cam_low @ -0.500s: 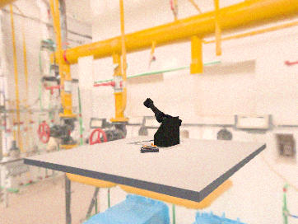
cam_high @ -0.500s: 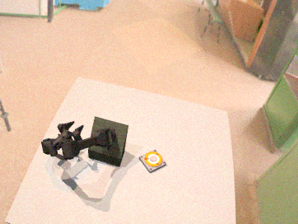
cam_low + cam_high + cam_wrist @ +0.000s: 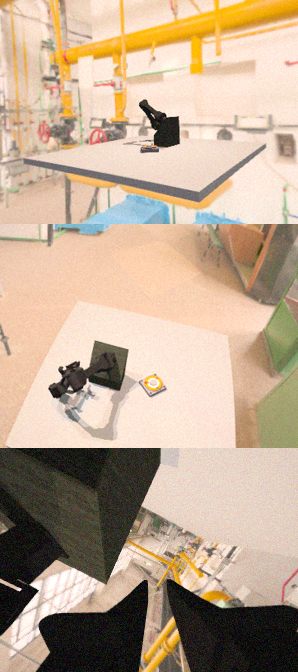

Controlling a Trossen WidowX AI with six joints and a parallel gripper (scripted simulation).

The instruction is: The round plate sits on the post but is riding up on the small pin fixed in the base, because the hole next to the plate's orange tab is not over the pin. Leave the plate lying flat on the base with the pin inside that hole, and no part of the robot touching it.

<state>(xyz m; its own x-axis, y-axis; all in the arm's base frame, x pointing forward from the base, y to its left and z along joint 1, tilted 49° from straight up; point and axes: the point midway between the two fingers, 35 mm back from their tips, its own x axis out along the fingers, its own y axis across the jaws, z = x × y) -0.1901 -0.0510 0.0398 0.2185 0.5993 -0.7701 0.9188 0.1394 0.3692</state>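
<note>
The plate (image 3: 153,382) lies on its base (image 3: 160,392) mid-counter, toward the right edge. The gripper (image 3: 54,389) sits well apart near the left edge, its fingers nearly together on nothing. Pushing the plate with narrowed fingers may skid the base.

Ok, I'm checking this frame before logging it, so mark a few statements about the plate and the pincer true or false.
1. The pincer grips the plate. False: it is nearly shut on nothing, far from the plate.
2. The plate sits on a small square base. True.
3. The arm reaches away from the plate, past the black box. True.
4. The plate lies on the floor. False: it is on the table.
</note>
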